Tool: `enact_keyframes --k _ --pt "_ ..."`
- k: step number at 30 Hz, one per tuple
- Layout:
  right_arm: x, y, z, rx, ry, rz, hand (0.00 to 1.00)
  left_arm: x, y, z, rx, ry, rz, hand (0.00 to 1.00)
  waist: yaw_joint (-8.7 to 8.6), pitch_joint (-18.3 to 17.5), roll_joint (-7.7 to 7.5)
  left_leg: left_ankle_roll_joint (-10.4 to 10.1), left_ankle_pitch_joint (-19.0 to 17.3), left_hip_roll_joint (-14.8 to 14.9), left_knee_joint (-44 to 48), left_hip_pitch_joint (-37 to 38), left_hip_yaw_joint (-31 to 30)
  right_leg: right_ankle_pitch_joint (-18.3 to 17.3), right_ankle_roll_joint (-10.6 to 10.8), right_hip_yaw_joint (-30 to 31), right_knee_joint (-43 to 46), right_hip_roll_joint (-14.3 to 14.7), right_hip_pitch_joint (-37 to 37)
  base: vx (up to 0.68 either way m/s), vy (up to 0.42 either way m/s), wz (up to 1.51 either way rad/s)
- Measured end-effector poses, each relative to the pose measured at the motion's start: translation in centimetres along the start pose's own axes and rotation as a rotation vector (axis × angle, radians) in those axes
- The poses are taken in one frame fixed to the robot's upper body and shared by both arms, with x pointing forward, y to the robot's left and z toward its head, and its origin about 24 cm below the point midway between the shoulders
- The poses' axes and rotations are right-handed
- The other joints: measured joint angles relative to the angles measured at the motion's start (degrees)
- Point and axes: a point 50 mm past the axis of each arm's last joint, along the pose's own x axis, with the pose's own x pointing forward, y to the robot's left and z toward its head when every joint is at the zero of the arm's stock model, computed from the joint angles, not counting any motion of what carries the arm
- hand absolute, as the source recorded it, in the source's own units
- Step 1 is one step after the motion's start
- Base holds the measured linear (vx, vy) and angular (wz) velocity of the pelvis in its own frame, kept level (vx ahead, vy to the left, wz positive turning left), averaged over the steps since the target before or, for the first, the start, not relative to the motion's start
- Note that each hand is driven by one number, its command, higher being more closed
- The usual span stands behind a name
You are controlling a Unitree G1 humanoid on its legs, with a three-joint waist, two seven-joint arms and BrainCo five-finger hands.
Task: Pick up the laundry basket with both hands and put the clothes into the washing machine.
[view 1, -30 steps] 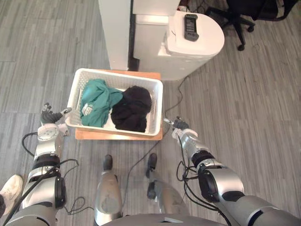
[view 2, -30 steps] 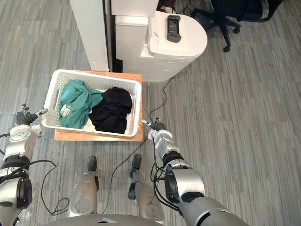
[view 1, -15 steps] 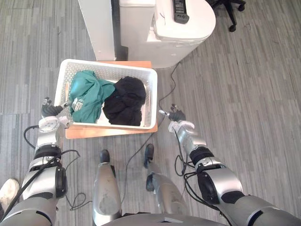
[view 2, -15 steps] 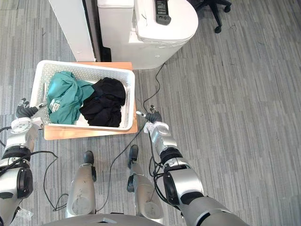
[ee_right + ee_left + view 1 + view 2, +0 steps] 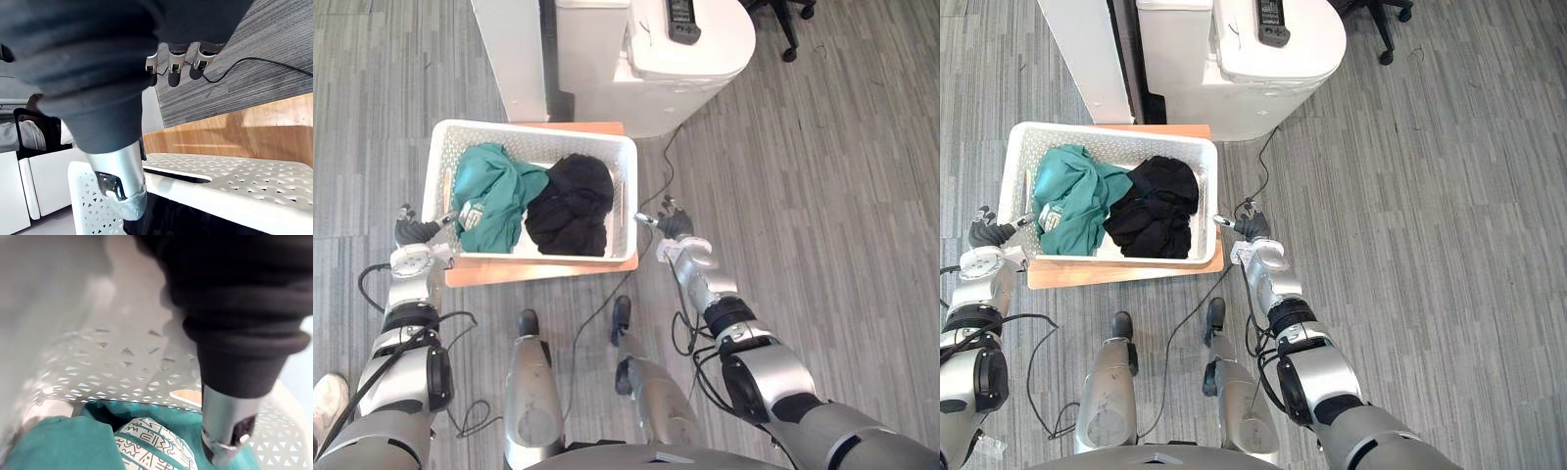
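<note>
Grey plank floor point(image 5: 803, 196), wooden board point(image 5: 509, 272), white laundry basket point(image 5: 627, 191) on it with teal garment point(image 5: 489, 196) and black garment point(image 5: 570, 201), washing machine point(image 5: 675, 59) beyond. Left hand point(image 5: 411, 235) at left rim, fingers relaxed; right hand point(image 5: 674, 225) at right rim. Left wrist: thumb point(image 5: 225, 431) over basket wall. Right wrist: fingers point(image 5: 176, 66) straight, outside the rim.

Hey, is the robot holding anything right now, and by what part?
Nothing yet. The left hand and right hand sit open at the basket's side rims, not closed.

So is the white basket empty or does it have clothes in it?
It has clothes in it: a teal garment and a black garment lie side by side inside the laundry basket.
</note>
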Motion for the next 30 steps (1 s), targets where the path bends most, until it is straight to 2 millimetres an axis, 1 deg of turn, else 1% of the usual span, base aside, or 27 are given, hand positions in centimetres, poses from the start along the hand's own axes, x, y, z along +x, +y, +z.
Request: enact_keyframes --k 1,3,4,6,8,11,12,14,15,17,20,22,23,25,26,30 --pt "0.3 0.0 0.1 -0.018 0.018 -0.010 0.00 0.0 -0.2 0.3 0.006 -0.013 -0.007 0.00 0.07 0.3 0.12 0.0 0.0 0.0 0.4 -0.4 -0.4 0.0 0.0 -0.4 0.0 0.0 0.0 -0.01 -0.011 0.15" --pt "0.6 -0.2 0.1 -0.006 0.041 -0.021 0.00 0.0 -0.9 1.0 0.018 -0.039 -0.028 0.00 0.18 0.6 0.19 0.1 -0.1 0.0 0.7 -1.1 -1.0 0.0 -0.1 -1.2 0.0 -0.1 -0.1 -0.01 -0.002 0.20" --pt "0.8 -0.4 -0.1 0.007 0.058 -0.025 0.00 0.1 -1.4 1.6 0.023 -0.055 -0.045 0.00 0.50 0.7 0.25 0.1 -0.1 -0.1 1.1 -1.7 -1.2 0.0 -0.1 -1.5 0.0 -0.1 -0.2 0.00 0.011 0.15" --pt "1.1 -0.1 0.1 0.022 0.078 -0.017 0.00 0.1 -1.9 2.2 0.030 -0.074 -0.059 0.00 0.68 1.1 0.36 0.3 -0.2 -0.2 1.6 -2.3 -1.8 -0.1 0.0 -2.2 0.0 -0.3 -0.2 -0.01 0.017 0.16" --pt "1.3 0.0 0.7 0.011 0.070 -0.018 0.00 0.1 -2.6 3.0 0.038 -0.097 -0.078 0.00 0.51 1.3 0.50 0.6 0.0 -0.8 1.6 -3.1 -2.5 -0.2 0.0 -3.0 0.0 -0.8 -0.5 -0.02 0.027 0.22" --pt "1.8 0.2 2.2 0.007 0.040 -0.019 0.00 0.1 -3.4 4.4 0.040 -0.138 -0.097 0.00 0.48 1.5 0.57 1.2 0.5 -1.7 1.6 -4.9 -2.8 -0.2 0.0 -4.0 0.0 -1.7 -1.9 -0.02 0.031 0.12" --pt "2.0 0.4 2.9 -0.004 0.029 -0.019 0.00 0.2 -3.6 5.1 0.031 -0.154 -0.096 0.00 0.44 2.0 0.61 1.3 0.6 -2.0 1.6 -5.0 -2.8 -0.1 0.1 -4.2 0.0 -2.0 -1.9 -0.01 0.024 0.07" --pt "2.0 0.3 3.3 -0.016 0.018 -0.020 0.00 0.2 -3.9 5.6 0.028 -0.167 -0.098 0.00 0.45 2.2 0.63 1.3 0.6 -2.1 1.7 -5.5 -3.0 -0.1 0.1 -4.4 0.0 -2.1 -2.2 -0.01 0.015 0.07" --pt "2.1 0.2 3.6 -0.044 0.014 -0.024 0.00 0.2 -4.1 6.2 0.024 -0.183 -0.097 0.00 0.53 2.2 0.64 1.3 0.6 -2.1 1.7 -6.1 -3.3 -0.1 0.1 -4.5 0.0 -2.2 -2.6 0.01 -0.001 0.11" --pt "2.3 0.5 4.4 -0.049 -0.005 -0.015 0.00 0.2 -4.5 7.2 0.030 -0.206 -0.102 0.00 0.32 2.3 0.76 1.3 0.9 -2.3 1.7 -7.1 -3.9 -0.1 0.1 -5.1 0.0 -2.2 -3.3 0.00 -0.012 0.14" --pt "2.6 0.3 6.5 -0.044 -0.056 -0.026 0.00 0.1 -5.4 9.3 0.025 -0.249 -0.114 0.00 0.13 3.5 1.30 1.5 1.4 -2.6 1.7 -8.1 -4.3 -0.1 0.1 -5.8 0.5 -2.5 -4.2 -0.01 -0.019 0.10" --pt "2.6 0.0 7.4 -0.049 -0.089 -0.032 0.00 0.0 -5.9 10.1 0.041 -0.269 -0.120 0.00 -0.05 3.8 1.59 1.6 1.5 -3.0 1.6 -8.8 -4.3 -0.1 0.1 -5.8 0.7 -2.9 -4.9 -0.01 0.000 0.05" --pt "2.6 -0.1 7.9 -0.051 -0.109 -0.034 0.00 -0.1 -6.2 10.6 0.049 -0.282 -0.121 1.00 -0.11 3.8 1.62 1.8 1.6 -3.2 1.6 -9.3 -4.2 -0.1 0.1 -5.8 1.1 -3.1 -5.7 -0.02 0.001 0.04" --pt "2.6 -0.3 8.4 -0.054 -0.126 -0.039 0.00 -0.2 -6.6 11.5 0.072 -0.301 -0.128 1.00 -0.21 3.9 1.65 2.0 1.7 -3.4 1.7 -9.8 -4.2 -0.1 0.2 -5.8 1.3 -3.3 -6.2 0.00 -0.002 0.02" --pt "2.6 -0.4 8.5 -0.059 -0.132 -0.042 1.00 -0.2 -6.8 12.2 0.090 -0.317 -0.132 1.00 -0.26 4.3 1.61 2.0 1.7 -3.5 1.8 -9.9 -4.2 0.0 0.2 -5.8 1.5 -3.4 -6.3 0.00 0.000 0.00" --pt "2.5 -0.7 8.6 -0.104 -0.140 -0.050 1.00 -0.6 -7.5 13.6 0.133 -0.358 -0.149 1.00 -0.38 4.4 1.61 2.2 1.8 -3.7 2.1 -11.0 -3.8 0.0 0.5 -5.5 1.9 -3.6 -7.7 -0.01 -0.010 -0.02"
